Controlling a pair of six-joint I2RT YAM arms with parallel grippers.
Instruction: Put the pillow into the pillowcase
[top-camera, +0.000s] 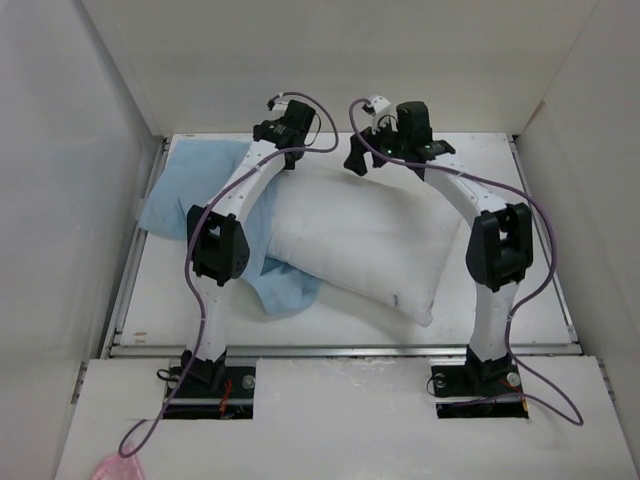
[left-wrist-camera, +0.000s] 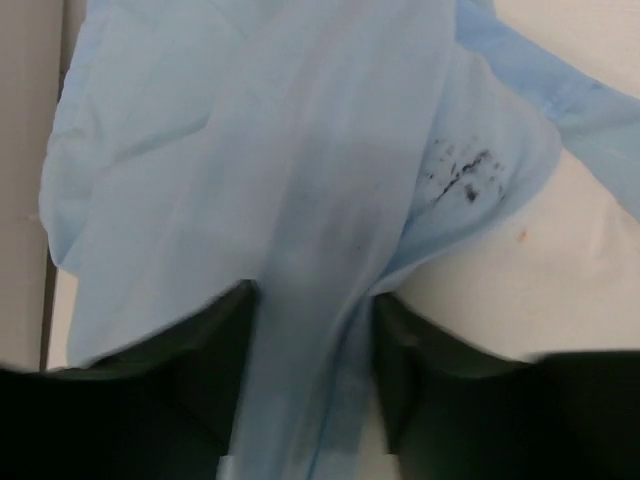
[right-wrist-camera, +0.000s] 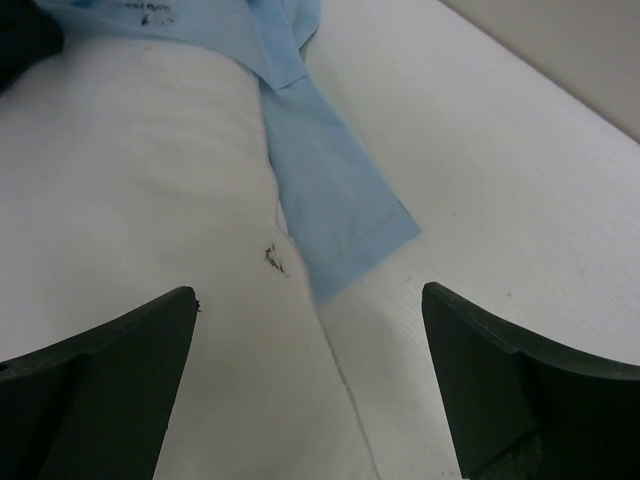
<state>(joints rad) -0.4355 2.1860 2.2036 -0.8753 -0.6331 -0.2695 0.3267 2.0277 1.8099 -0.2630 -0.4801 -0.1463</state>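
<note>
The left hand (left-wrist-camera: 312, 335) pinches a pillowcase (left-wrist-camera: 250, 150) fold — better to grip one layer only, so the spread right hand (right-wrist-camera: 308, 295) can feed the pillow (right-wrist-camera: 130, 180).

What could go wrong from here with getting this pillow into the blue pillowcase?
The left pincer pinches a bunched fold of the pillowcase, possibly both layers, so the mouth may stay closed. The pillow seems to lie on part of the pillowcase, so pulling could drag it or slip the grip. The right pincer hangs open over the pillow's edge beside a blue flap and might catch both.
</note>
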